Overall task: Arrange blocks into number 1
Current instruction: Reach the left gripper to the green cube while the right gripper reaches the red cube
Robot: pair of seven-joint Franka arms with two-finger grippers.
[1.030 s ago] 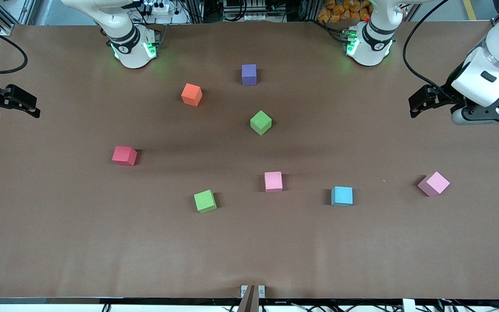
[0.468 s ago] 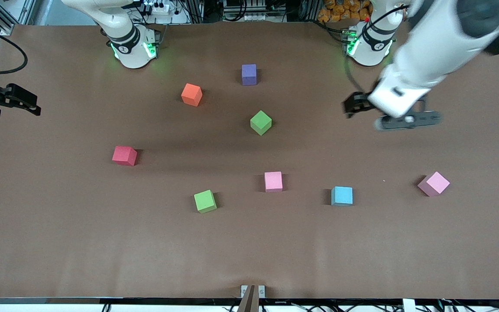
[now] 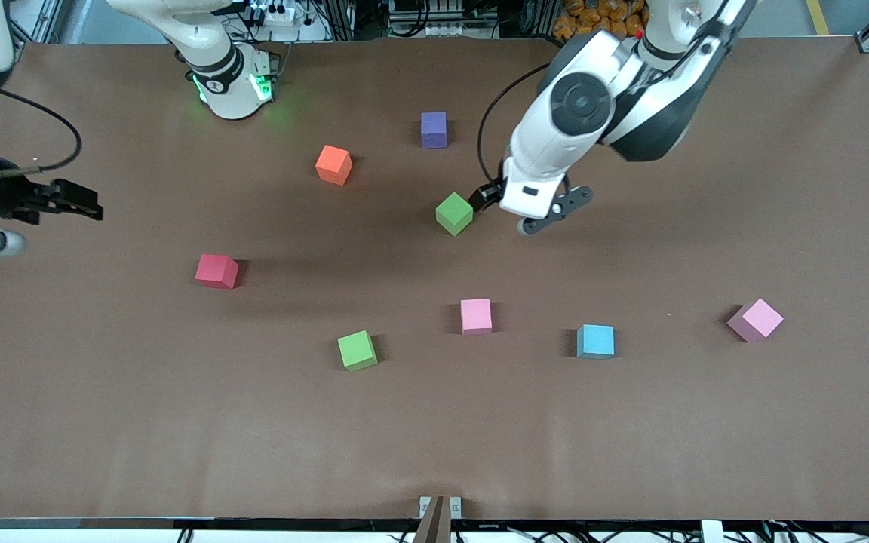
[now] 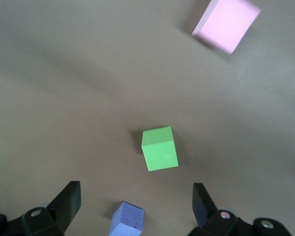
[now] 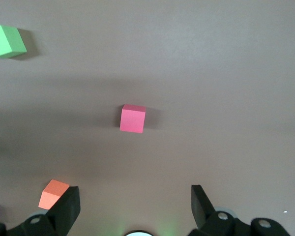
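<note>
- Left arm has swung in from its own end of the table; left gripper (image 3: 529, 215) now hangs over the table just beside the green cube (image 3: 454, 213) in the middle, on the side toward the left arm's end.
- Left gripper: fingers (image 4: 69, 202) spread wide, nothing between them. Left wrist view has that green cube (image 4: 160, 148) centred ahead of the open jaws, with the purple cube (image 4: 127, 220) and one pink cube (image 4: 227, 24) also in shot.
- Right gripper (image 3: 76, 202) has shifted slightly inward; it hovers over the right arm's end of the table, fingers (image 5: 67, 207) wide apart, empty. Right wrist view looks at the red cube (image 5: 132, 118).
- No cube has moved.
- Purple cube (image 3: 434, 129): farthest from the front camera, near the midline between the two bases.
- Green cube in the middle: nearer the camera than the purple one, turned corner-on.
- Red cube (image 3: 216, 271): toward the right arm's end, well apart from the rest.
- Second green cube (image 3: 357, 350): nearest the camera of the set, beside the middle pink cube (image 3: 476, 315).
- Light blue cube (image 3: 595, 341): between the two pink cubes, toward the left arm's end.
- Orange cube (image 3: 334, 164): near the purple one, toward the right arm's base.
- Second pink cube (image 3: 756, 320): well out toward the left arm's end.
- All cubes sit flat on the brown table (image 3: 102, 422), none touching.
</note>
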